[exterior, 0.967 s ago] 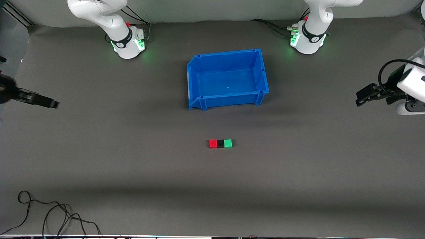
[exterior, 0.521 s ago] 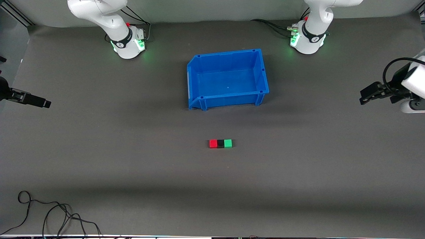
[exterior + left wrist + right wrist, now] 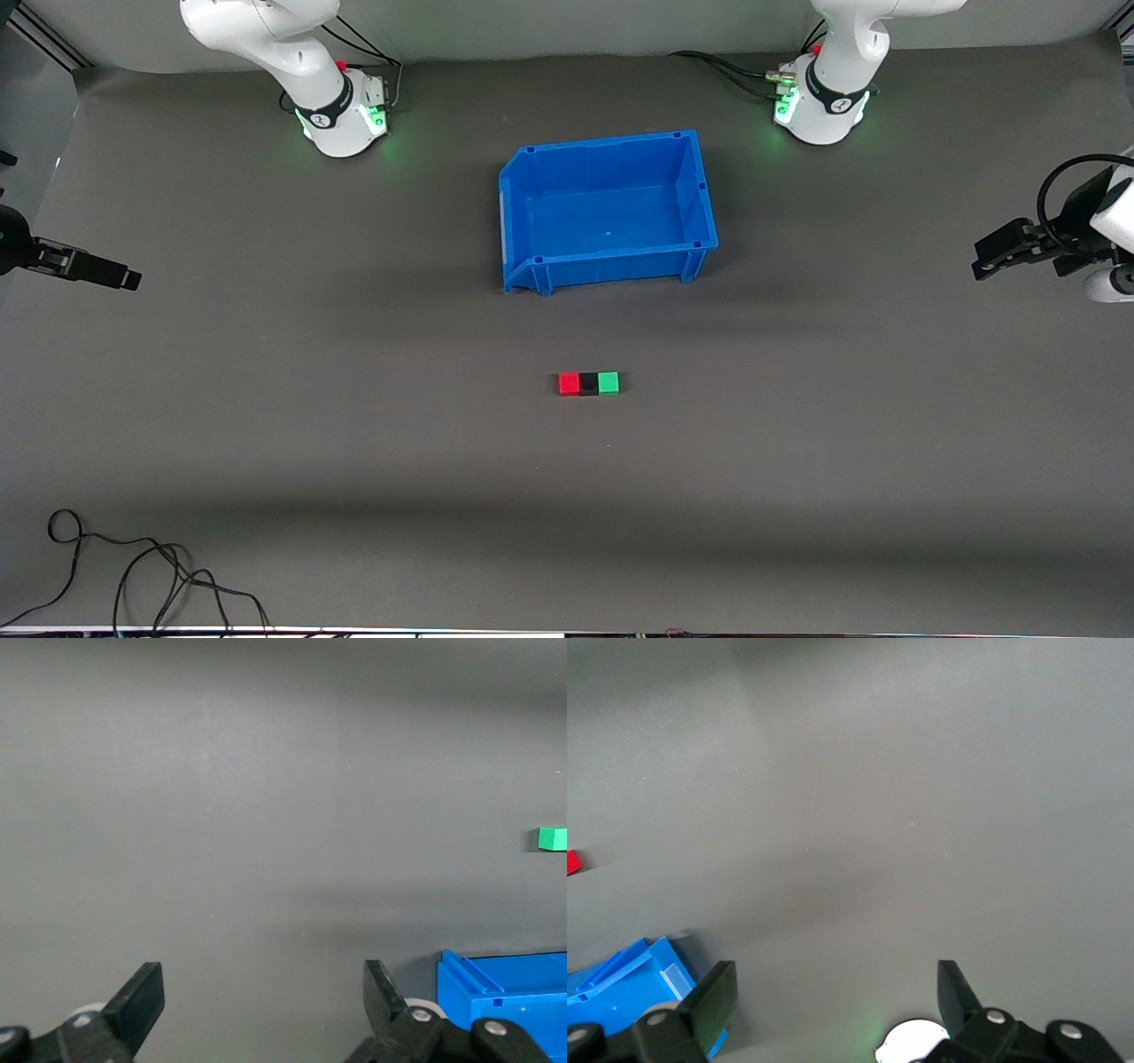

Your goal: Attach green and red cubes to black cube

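Sitting in one tidy row near the middle of the surface, the red cube (image 3: 569, 384), the black cube (image 3: 588, 384) and the green cube (image 3: 609, 383) are pressed face to face, black in the centre, red toward the right arm's end and green toward the left arm's end. No gaps show between them, so the joining looks done; whether they are truly locked together cannot be told from above. Nothing seems left but for the arms to clear off.

And both arms are well away! The left gripper (image 3: 264, 997) hangs over the surface's edge at the left arm's end, fingers spread wide and empty. The right gripper (image 3: 837, 992) is out over the edge at the right arm's end, likewise spread and holding nothing.

Now the blue bin (image 3: 532, 159): it stands farther from the front camera than the cube row, between the two bases, and its floor is bare, nothing inside. A black cable (image 3: 133, 567) lies coiled in the near corner at the right arm's end.
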Robot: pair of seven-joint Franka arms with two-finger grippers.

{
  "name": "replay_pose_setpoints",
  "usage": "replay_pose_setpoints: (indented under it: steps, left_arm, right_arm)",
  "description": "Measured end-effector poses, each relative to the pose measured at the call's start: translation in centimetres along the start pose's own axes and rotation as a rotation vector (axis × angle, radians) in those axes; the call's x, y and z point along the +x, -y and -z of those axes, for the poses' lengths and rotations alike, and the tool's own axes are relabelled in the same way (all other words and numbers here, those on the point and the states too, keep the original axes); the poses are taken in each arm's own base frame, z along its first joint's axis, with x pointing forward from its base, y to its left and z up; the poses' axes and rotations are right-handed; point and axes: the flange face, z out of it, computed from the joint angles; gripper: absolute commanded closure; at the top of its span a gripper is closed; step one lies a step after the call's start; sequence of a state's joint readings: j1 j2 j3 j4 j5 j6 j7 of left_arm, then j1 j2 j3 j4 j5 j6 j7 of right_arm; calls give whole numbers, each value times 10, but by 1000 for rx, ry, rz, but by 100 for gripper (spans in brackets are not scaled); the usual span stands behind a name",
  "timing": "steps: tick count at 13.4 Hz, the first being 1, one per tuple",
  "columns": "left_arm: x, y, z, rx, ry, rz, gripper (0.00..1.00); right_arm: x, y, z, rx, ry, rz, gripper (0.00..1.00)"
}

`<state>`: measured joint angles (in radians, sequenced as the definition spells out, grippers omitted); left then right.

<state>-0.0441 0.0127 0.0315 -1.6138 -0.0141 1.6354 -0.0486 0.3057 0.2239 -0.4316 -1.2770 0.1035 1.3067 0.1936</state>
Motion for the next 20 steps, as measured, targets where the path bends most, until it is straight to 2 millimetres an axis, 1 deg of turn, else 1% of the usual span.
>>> replay_pose_setpoints:
  steps: [4,8,9,11,13,17,20]
  left_arm:
    - [-1,-3,1,0,-1,-10,0]
    - [-3,-5,-1,4,16,-19,0]
    - [-4,-5,-1,11,24,-22,0]
    - [-5,-8,-2,23,32,-31,0]
    - [-6,-9,-3,28,42,-34,0]
    - [-7,-9,-4,32,49,-35,0]
    - [-7,-9,-4,32,49,-35,0]
  right_arm:
    - [3,-3,-4,4,3,-3,0]
    - [5,-19,-4,51,-12,-2,0]
    - [3,-24,-6,65,-31,-3,0]
    - [-8,-32,-11,69,-59,3,0]
    - [-18,-27,-11,53,-81,55,0]
    - [-23,-20,-10,51,-104,113,0]
    - [-29,0,-10,3,-112,155,0]
